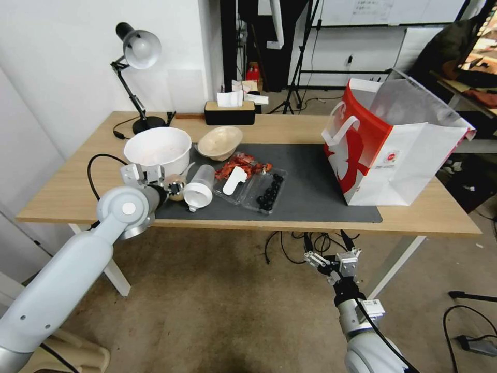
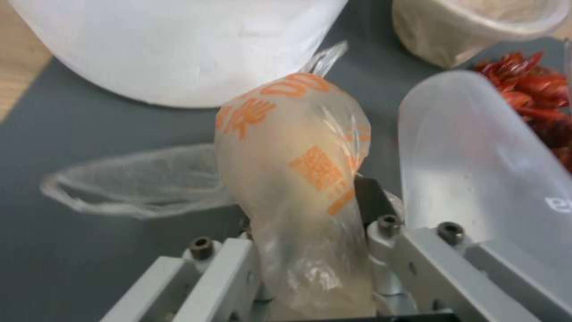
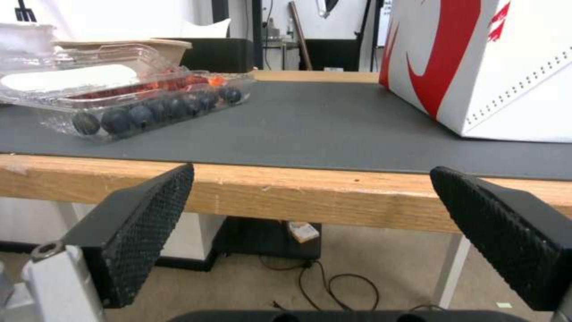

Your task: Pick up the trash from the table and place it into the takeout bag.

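My left gripper [image 1: 164, 182] is over the left part of the table's dark mat [image 1: 310, 181], shut on a beige lump [image 1: 176, 187] wrapped in clear film with orange print [image 2: 298, 147]. Right beside it a clear plastic cup [image 1: 199, 187] [image 2: 489, 170] lies on its side. Behind are a tan bowl [image 1: 220, 142] and red crayfish shells. The takeout bag [image 1: 383, 150] [image 3: 494, 67] stands open at the right of the mat. My right gripper [image 1: 331, 255] [image 3: 310, 214] hangs open below the table's front edge [image 3: 298, 188].
A big white bowl [image 1: 158, 150] sits just behind the left gripper. A clear clamshell with dark berries [image 1: 261, 189] lies mid-mat. A desk lamp [image 1: 137, 52] and a tissue box [image 1: 229, 111] stand at the back. Cables lie on the floor [image 1: 290, 246].
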You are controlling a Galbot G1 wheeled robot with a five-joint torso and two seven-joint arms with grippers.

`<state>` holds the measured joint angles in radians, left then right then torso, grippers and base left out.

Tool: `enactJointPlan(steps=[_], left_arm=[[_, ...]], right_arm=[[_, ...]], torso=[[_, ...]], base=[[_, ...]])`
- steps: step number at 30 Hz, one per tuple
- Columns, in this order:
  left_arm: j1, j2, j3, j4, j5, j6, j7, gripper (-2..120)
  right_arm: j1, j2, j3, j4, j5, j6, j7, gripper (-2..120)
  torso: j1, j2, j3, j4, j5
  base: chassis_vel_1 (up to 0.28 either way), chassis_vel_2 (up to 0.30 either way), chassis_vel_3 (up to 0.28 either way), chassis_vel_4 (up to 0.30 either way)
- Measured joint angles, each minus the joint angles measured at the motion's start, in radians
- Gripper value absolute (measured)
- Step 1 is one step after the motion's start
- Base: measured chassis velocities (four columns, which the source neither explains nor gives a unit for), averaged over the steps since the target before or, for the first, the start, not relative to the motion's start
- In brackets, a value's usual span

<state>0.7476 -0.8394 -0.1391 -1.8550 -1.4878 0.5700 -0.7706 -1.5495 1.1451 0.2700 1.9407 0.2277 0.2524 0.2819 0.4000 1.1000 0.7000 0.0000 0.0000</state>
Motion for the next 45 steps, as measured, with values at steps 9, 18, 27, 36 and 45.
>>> enactJointPlan(steps=[9, 18, 27, 36, 45], left_arm=[[0.063, 0.034, -0.047, -0.120, 0.046, -0.033, 0.008, 7], [0.146, 0.102, -0.118, -0.351, 0.113, -0.070, 0.041, 7], [0.003, 0.138, -0.048, -0.363, 0.232, -0.183, 0.267, 6], [-0.638, -0.044, 0.466, -0.015, 0.218, -0.462, 0.651, 6], [-0.899, -0.290, 0.699, 0.267, 0.216, -0.500, 0.764, 6]], right_arm=[[0.000, 0.002, -0.002, 0.012, -0.001, 0.000, 0.000, 100], [-0.001, 0.003, -0.002, 0.022, -0.003, -0.002, 0.000, 100], [-0.011, 0.002, 0.003, 0.046, -0.004, -0.006, 0.001, 100], [-0.014, 0.018, 0.006, 0.052, -0.018, -0.011, 0.005, 100], [-0.029, 0.032, 0.012, 0.056, -0.030, -0.011, 0.005, 100]], torso=[[0.000, 0.000, 0.000, -0.0001, 0.0000], [0.000, 0.000, 0.000, 0.0000, 0.0001], [0.000, 0.000, 0.000, 0.0002, 0.0003], [0.000, 0.000, 0.000, -0.0003, 0.0007], [0.000, 0.000, 0.000, -0.0001, 0.0003]], base=[[0.000, 0.000, 0.000, 0.000], [0.000, 0.000, 0.000, 0.000], [0.000, 0.000, 0.000, 0.000], [0.000, 0.000, 0.000, 0.000], [0.000, 0.000, 0.000, 0.000]])
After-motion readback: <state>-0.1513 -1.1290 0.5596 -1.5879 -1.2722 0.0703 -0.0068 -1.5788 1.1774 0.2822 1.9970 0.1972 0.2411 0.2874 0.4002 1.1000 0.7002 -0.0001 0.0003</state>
